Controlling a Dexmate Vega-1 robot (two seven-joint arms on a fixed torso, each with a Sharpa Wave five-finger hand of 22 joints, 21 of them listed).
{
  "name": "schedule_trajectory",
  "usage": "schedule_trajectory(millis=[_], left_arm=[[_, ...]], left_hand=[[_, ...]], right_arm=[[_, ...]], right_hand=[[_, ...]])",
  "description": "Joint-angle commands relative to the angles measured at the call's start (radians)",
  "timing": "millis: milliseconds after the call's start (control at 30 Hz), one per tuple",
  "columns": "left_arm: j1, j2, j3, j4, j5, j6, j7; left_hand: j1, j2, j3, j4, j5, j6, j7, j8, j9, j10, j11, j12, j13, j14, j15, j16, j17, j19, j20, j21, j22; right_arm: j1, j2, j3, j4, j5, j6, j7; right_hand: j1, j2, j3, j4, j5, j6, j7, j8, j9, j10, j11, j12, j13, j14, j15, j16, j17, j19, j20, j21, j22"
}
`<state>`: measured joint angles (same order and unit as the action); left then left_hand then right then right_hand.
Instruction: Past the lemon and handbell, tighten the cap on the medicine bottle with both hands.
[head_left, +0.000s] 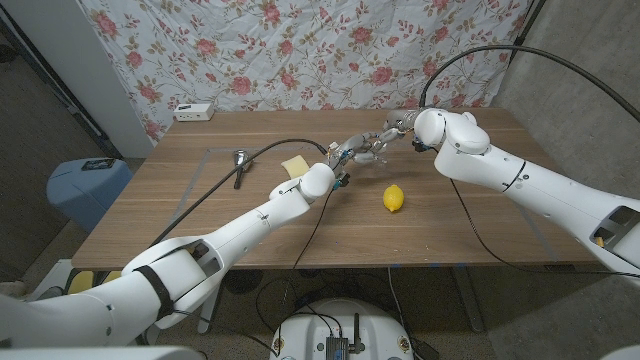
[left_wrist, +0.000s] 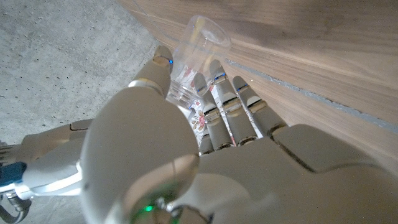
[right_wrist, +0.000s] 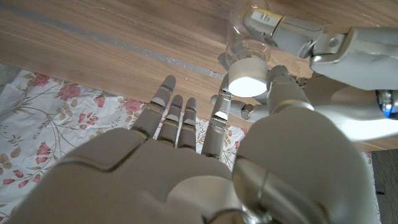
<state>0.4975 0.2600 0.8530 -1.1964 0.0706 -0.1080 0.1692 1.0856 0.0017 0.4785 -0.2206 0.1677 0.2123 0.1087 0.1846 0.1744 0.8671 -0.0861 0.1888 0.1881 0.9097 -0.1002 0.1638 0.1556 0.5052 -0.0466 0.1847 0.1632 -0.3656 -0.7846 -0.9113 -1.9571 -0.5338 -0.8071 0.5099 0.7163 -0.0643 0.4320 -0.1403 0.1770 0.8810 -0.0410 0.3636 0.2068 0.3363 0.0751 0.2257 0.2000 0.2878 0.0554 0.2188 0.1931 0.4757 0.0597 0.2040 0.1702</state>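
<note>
We see both arms meeting over the far middle of the desk (head_left: 460, 235), past the lemon (head_left: 394, 198). The left robot hand (head_left: 335, 165) grips the clear medicine bottle (left_wrist: 194, 53) around its body, fingers wrapped on one side and thumb on the other; the bottle is held up off the desk. The right robot hand (head_left: 392, 130) pinches the bottle's white cap (right_wrist: 246, 78) between thumb and one finger, its other fingers spread out straight. The lemon lies on the desk just near of the two hands. The handbell (head_left: 241, 164) lies on its side well to the left, a yellow sponge (head_left: 295, 165) between it and the left hand. A white box (head_left: 194, 111) sits at the far left edge.
</note>
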Motion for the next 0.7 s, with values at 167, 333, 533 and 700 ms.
schedule_trajectory(millis=[167, 333, 533, 700], left_arm=[[0.002, 0.002, -0.003, -0.004, 0.0, -0.002, -0.004], [0.0, 0.002, -0.003, -0.001, 0.001, -0.004, -0.004], [0.004, 0.001, -0.004, -0.002, -0.001, -0.002, -0.001], [0.008, 0.004, -0.006, -0.008, 0.0, 0.004, 0.003]], left_hand=[[-0.001, 0.006, 0.07, 0.064, 0.009, 0.006, -0.009, 0.002, 0.001, 0.054, -0.057, 0.004, 0.004, 0.035, -0.069, 0.009, 0.003, -0.004, -0.015, -0.001, 0.001], [-0.001, 0.005, 0.069, 0.064, 0.009, 0.007, -0.013, 0.002, 0.001, 0.053, -0.057, 0.004, 0.004, 0.034, -0.069, 0.009, 0.003, -0.004, -0.014, -0.001, 0.001], [0.0, 0.006, 0.07, 0.064, 0.009, 0.007, -0.015, 0.002, 0.001, 0.05, -0.057, 0.003, 0.004, 0.035, -0.069, 0.009, 0.004, -0.005, -0.014, -0.001, 0.001], [-0.001, 0.006, 0.071, 0.064, 0.009, 0.007, -0.016, 0.002, 0.001, 0.048, -0.059, 0.003, 0.004, 0.034, -0.068, 0.008, 0.003, -0.006, -0.013, -0.002, 0.001]], right_arm=[[-0.01, 0.008, -0.002, 0.005, 0.014, -0.019, -0.04], [-0.013, 0.009, -0.001, 0.007, 0.018, -0.019, -0.056], [-0.019, 0.015, -0.001, 0.013, 0.027, -0.019, -0.079], [-0.018, 0.022, -0.009, 0.018, 0.022, -0.027, -0.094]], right_hand=[[-0.025, -0.002, -0.005, 0.014, -0.001, 0.038, 0.007, 0.01, -0.001, 0.023, -0.003, 0.005, -0.002, 0.015, -0.002, 0.008, 0.005, 0.014, -0.006, 0.006, 0.003], [-0.044, -0.002, -0.014, 0.019, -0.001, 0.076, 0.013, 0.015, -0.004, 0.042, -0.009, 0.007, -0.003, 0.031, -0.01, 0.011, 0.004, 0.029, -0.01, 0.008, 0.003], [-0.064, -0.003, -0.023, 0.022, 0.0, 0.118, 0.013, 0.019, -0.008, 0.07, -0.014, 0.01, -0.005, 0.052, -0.02, 0.015, 0.004, 0.047, -0.016, 0.01, 0.003], [-0.077, -0.007, -0.03, 0.023, 0.0, 0.143, 0.015, 0.021, -0.01, 0.086, -0.019, 0.011, -0.006, 0.065, -0.027, 0.016, 0.003, 0.058, -0.021, 0.011, 0.003]])
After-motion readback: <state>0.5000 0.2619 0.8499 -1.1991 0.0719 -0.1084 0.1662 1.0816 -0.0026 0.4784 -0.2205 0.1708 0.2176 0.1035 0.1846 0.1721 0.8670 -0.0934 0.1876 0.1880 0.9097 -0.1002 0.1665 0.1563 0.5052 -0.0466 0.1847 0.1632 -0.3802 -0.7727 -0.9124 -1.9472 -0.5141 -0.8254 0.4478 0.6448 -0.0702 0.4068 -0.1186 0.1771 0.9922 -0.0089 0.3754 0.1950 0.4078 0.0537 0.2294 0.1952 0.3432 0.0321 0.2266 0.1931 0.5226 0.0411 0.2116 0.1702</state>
